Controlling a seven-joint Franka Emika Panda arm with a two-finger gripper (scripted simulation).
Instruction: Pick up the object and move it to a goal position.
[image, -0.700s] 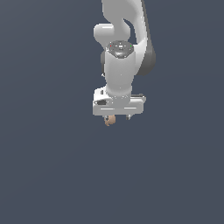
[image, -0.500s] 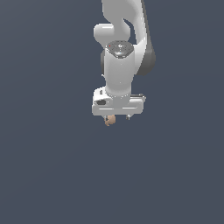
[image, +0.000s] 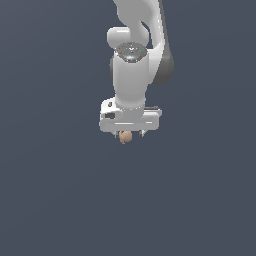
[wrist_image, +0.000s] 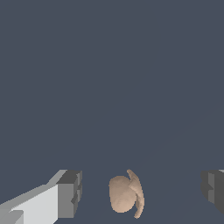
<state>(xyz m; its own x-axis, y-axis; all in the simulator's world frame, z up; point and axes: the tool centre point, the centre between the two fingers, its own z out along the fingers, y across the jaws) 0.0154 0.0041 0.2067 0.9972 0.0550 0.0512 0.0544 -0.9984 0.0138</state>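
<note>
Between the earlier exterior pictures and now very little has altered. The white arm and its gripper (image: 131, 134) sit slightly left of where they were, the wrist a touch higher over the dark floor. The tan-peach object (image: 125, 137) shows at the same spot beneath the hand, between the two open fingers.
</note>
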